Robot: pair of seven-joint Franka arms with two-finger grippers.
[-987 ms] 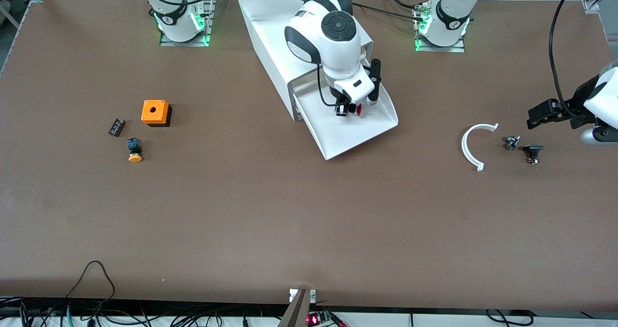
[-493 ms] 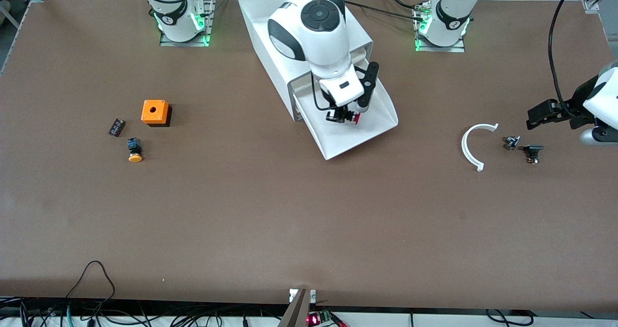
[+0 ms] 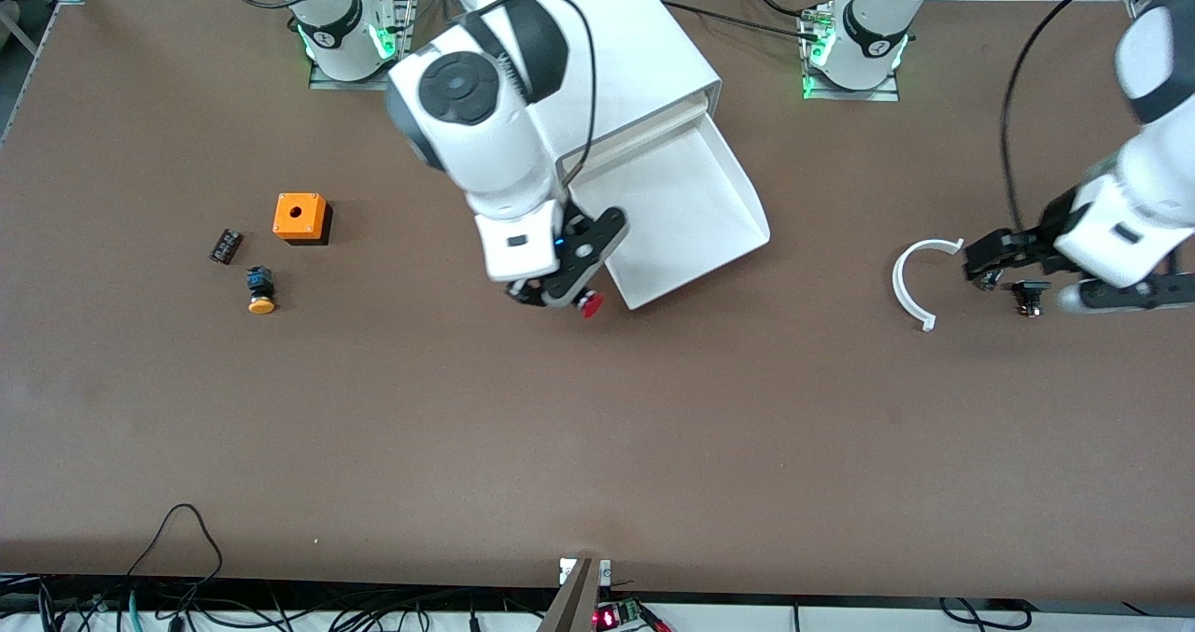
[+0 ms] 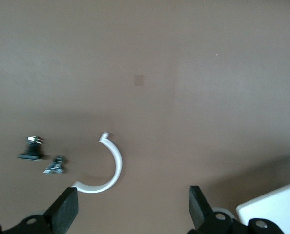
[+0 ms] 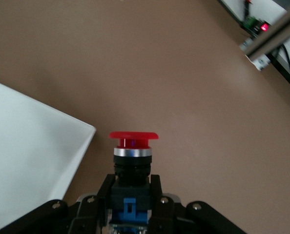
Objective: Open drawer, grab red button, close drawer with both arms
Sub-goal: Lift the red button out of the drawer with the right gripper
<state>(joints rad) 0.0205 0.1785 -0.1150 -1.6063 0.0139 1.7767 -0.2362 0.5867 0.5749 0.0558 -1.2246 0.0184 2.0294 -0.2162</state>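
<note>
Red-capped push button (image 5: pixel 133 146), glossy cap over a silver ring and black-and-blue plastic body, sits clenched in the right gripper (image 3: pixel 560 288) above bare table just off the corner of the pulled-out, smooth white plastic drawer (image 3: pixel 674 210). The left gripper (image 4: pixel 130 212), fingers spread and empty, hangs over a thin white plastic arc (image 3: pixel 913 284). With so narrow a grip on the slick body, the button could twist free, I reckon.

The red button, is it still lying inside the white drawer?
No, the right pincer holds the red button in the air over the brown table, just outside the open drawer.
</note>
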